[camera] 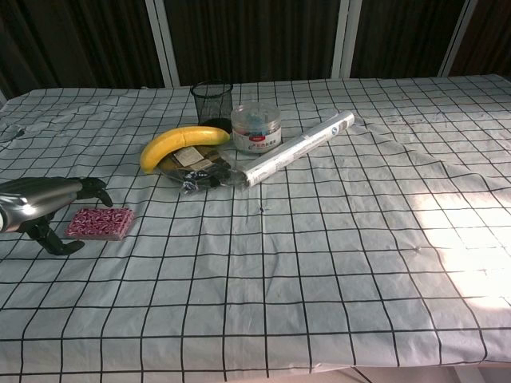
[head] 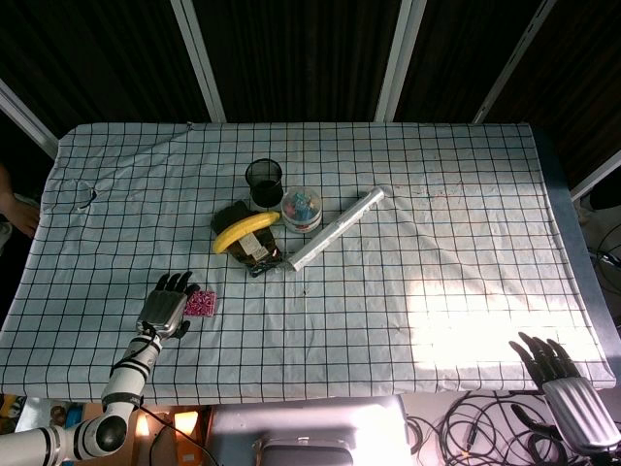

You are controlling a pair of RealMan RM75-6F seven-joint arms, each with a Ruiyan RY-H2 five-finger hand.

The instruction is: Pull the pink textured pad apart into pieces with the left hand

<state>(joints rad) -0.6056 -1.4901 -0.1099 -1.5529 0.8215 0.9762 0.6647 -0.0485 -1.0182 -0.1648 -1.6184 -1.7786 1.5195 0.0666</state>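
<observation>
The pink textured pad (head: pixel 202 304) (camera: pixel 100 223) lies flat and in one piece on the checked cloth at the near left. My left hand (head: pixel 166 307) (camera: pixel 46 204) rests just to its left, fingers spread and reaching over the pad's near end, thumb low beside it; it holds nothing. My right hand (head: pixel 560 376) rests open past the table's near right edge, seen only in the head view.
At the table's middle sit a banana (camera: pixel 182 144) on a dark packet (camera: pixel 200 169), a black mesh cup (camera: pixel 211 101), a clear plastic tub (camera: pixel 256 129) and a long white roll (camera: pixel 299 148). Cables lie below the front edge.
</observation>
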